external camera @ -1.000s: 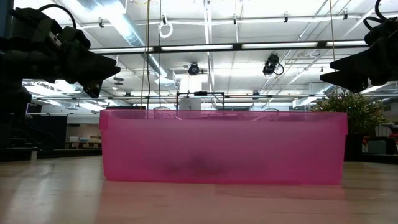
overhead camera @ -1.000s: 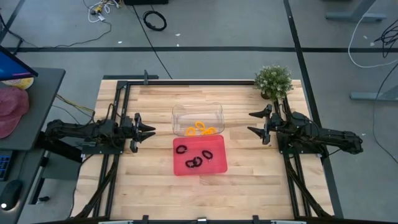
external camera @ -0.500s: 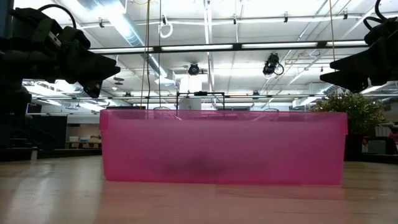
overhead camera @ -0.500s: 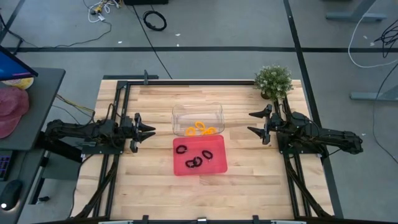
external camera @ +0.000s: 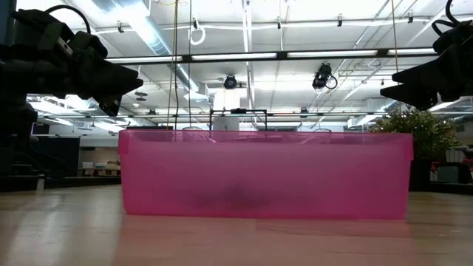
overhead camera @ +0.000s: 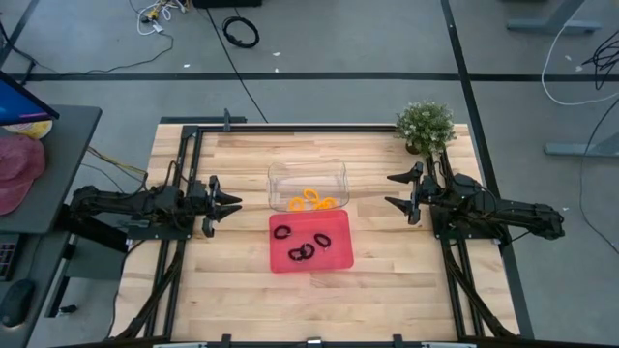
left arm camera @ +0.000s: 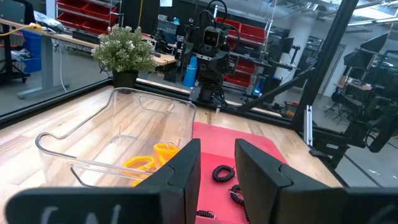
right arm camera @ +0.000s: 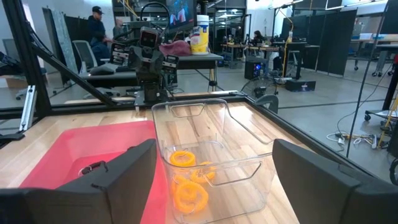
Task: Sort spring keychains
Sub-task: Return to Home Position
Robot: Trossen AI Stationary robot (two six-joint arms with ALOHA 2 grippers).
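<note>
Tabletop: pale wooden tabletop [overhead camera: 387, 261] in a large workshop.
Red bin: red plastic bin [overhead camera: 334, 261] near the centre, holding several black coiled spring keychains [overhead camera: 302, 251].
Clear bin: clear plastic bin [overhead camera: 274, 179] just behind it, holding orange coiled spring keychains [overhead camera: 309, 200].
Left gripper: left gripper [overhead camera: 235, 204] raised left of the bins, fingers narrowly parted, empty.
Right gripper: right gripper [overhead camera: 389, 190] raised right of them, fingers wide, empty.
Far right corner: small green potted plant [overhead camera: 424, 124].

Strip lights [external camera: 332, 53] are glowing along the open ceiling [external camera: 295, 18], a grey floor [overhead camera: 368, 39], with a black cable coil [overhead camera: 241, 32] lying on it, is spreading around the wooden bench [overhead camera: 387, 280], a pink cap [overhead camera: 17, 172] is resting on a dark side desk [overhead camera: 73, 135], and red shelving [left arm camera: 81, 9] is standing in the room beyond.
</note>
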